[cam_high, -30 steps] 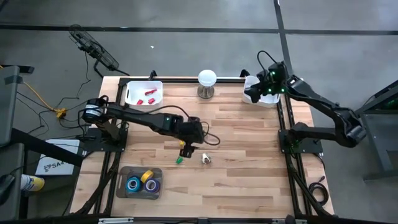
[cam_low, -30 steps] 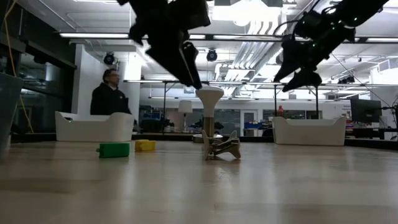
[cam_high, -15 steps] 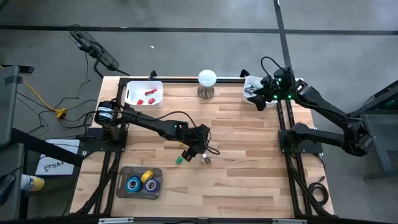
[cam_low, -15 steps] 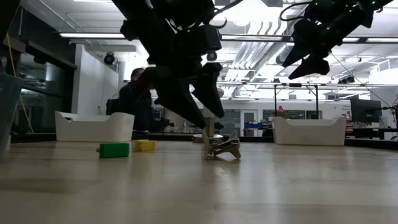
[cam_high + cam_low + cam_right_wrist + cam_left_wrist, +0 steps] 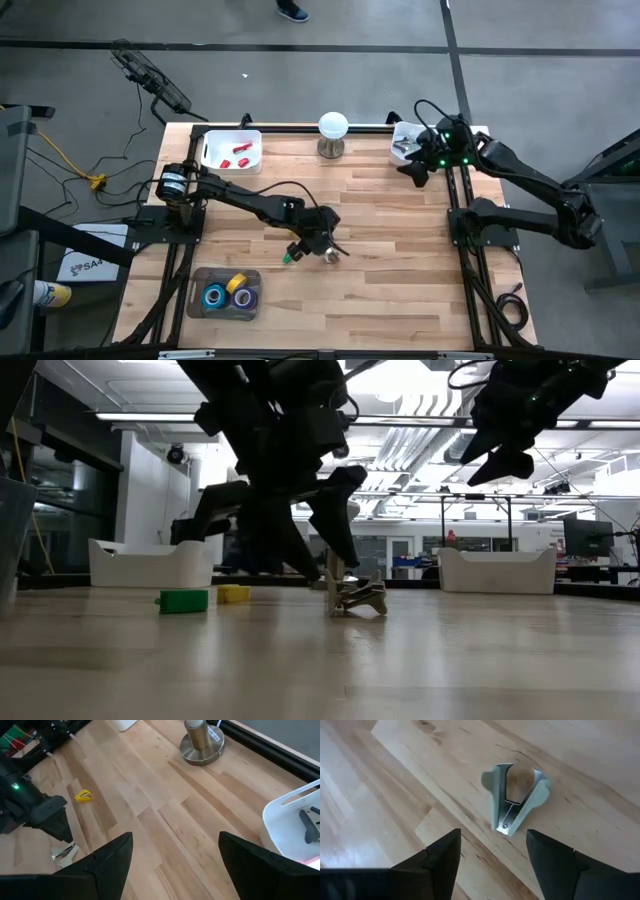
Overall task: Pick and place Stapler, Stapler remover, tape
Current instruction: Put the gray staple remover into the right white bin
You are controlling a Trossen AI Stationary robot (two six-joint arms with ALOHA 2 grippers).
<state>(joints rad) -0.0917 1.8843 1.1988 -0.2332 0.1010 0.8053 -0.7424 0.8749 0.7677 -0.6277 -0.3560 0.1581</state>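
Observation:
The pale metal stapler remover (image 5: 512,800) lies on the wood near the table's middle (image 5: 333,256). My left gripper (image 5: 494,852) hangs open low over the table just short of it (image 5: 332,572), with the remover ahead of its fingertips and not between them. Several tape rolls (image 5: 228,292) sit in a grey tray (image 5: 195,272) at the near left. My right gripper (image 5: 175,855) is open in the air at the far right (image 5: 410,172), beside a white bin (image 5: 290,815) that holds a dark grey thing (image 5: 310,827). Which thing is the stapler I cannot tell.
A green block (image 5: 183,600) and a yellow piece (image 5: 234,593) lie just left of the remover. A white ball on a metal stand (image 5: 333,135) stands at the far middle. Another white bin (image 5: 230,152) with red pieces sits at the far left. A person stands beyond the table.
My left gripper has come down toward the stapler remover and rolled about its own pointing line, ending low over the table beside it. My right gripper has drawn back a little toward the table's near side. The person behind has walked to the right.

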